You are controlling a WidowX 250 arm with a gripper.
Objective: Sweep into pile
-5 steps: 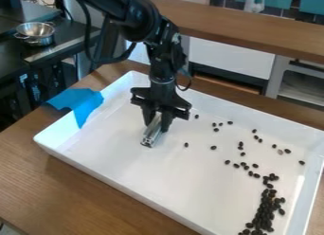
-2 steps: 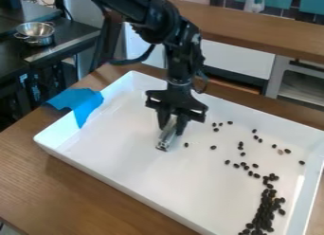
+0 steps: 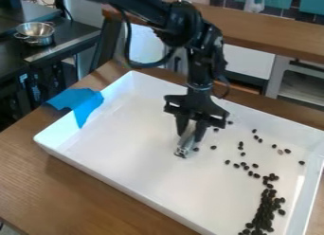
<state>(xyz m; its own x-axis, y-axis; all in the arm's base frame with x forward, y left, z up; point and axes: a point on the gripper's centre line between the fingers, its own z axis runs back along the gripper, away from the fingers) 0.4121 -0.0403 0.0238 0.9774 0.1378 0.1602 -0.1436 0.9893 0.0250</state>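
The black gripper (image 3: 191,134) hangs low over the middle of the white tray (image 3: 120,153), shut on a short silvery metal bar (image 3: 184,148) whose lower end is at the tray floor. One dark bean (image 3: 196,149) lies right beside the bar. Other loose beans (image 3: 241,144) are scattered over the tray's right half. A dense pile of dark beans (image 3: 265,210) runs along the right side toward the front corner.
Blue tape (image 3: 81,102) covers part of the tray's left rim. The tray stands on a wooden table (image 3: 38,182). At the upper left a metal bowl (image 3: 35,32) sits on a dark counter, and a wooden ledge (image 3: 253,32) runs behind.
The gripper has moved right and slightly toward the front with the metal bar, up to the nearest bean. The pile and the beans farther right look unmoved.
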